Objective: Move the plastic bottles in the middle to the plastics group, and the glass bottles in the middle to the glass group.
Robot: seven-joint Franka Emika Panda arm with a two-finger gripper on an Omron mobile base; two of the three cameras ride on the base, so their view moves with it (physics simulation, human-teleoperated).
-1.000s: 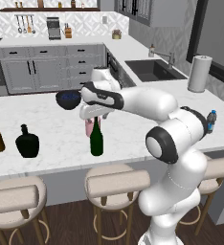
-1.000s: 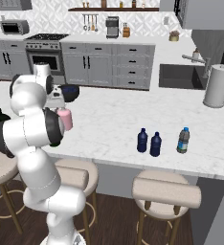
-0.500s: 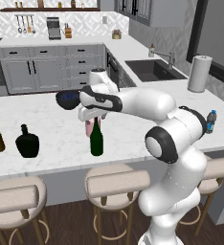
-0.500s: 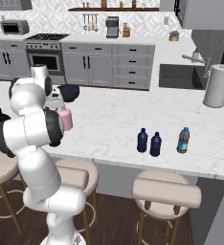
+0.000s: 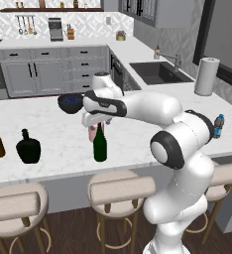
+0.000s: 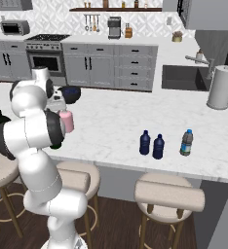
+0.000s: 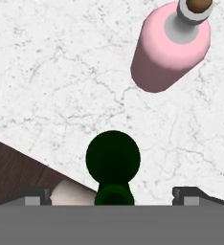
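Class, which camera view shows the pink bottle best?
The hand view: the pink bottle appears large from above, cap included. The left base view shows a sliver behind the arm; the right base view shows it small.

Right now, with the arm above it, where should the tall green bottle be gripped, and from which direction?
Grip the green bottle at its narrow neck, coming straight down from above. It stands upright, and in the hand view the pincer is already open with a fingertip on each side of the neck. The pink bottle stands close behind, so a side approach looks more crowded.
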